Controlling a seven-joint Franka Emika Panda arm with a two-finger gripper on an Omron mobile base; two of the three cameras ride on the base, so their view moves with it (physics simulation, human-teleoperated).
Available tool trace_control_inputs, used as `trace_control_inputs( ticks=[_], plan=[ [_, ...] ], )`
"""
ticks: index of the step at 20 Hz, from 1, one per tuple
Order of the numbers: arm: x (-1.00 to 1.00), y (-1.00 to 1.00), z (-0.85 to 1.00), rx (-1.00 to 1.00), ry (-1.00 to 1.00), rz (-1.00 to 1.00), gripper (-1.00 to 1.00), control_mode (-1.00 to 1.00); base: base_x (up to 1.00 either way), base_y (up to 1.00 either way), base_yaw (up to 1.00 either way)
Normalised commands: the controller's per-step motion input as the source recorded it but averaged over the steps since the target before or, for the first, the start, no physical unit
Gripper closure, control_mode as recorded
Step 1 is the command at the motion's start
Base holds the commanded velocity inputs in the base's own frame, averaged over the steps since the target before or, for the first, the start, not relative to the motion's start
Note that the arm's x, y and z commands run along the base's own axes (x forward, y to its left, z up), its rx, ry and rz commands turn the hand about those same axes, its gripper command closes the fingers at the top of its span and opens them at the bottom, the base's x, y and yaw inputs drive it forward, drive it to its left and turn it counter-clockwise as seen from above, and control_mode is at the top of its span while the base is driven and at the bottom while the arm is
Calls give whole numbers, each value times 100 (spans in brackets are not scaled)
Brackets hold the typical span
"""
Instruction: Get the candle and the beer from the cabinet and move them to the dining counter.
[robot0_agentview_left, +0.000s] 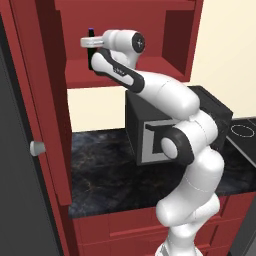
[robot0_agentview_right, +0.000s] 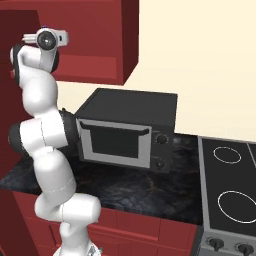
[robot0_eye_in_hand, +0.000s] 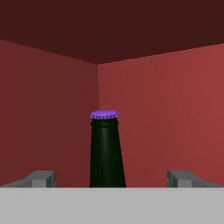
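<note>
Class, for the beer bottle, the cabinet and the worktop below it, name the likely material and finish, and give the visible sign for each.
The beer: probably dark green-black glass, smooth, with a ridged purple cap that looks like metal. The cabinet: seemingly painted or stained wood, matt dark red, with flat unmarked walls. The worktop: looks like polished black marble or an imitation, judging by its faint pale veins.

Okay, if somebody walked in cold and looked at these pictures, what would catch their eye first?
Probably the white arm stretched up into the dark red cabinet, its open gripper facing the beer with the purple cap. Below sits a black microwave on the marble worktop.
</note>
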Motion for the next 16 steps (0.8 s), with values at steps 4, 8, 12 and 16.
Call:
trace_control_inputs(
  ticks=[4, 8, 12, 16],
  plan=[
    [7, 14, 0, 0, 9, 1, -100, -100, 0, 0, 0],
    [6, 19, 0, 0, 9, 0, -100, -100, 0, 0, 0],
    [9, 19, 0, 0, 9, 0, -100, -100, 0, 0, 0],
    [3, 11, 0, 0, 5, 0, -100, -100, 0, 0, 0]
  ],
)
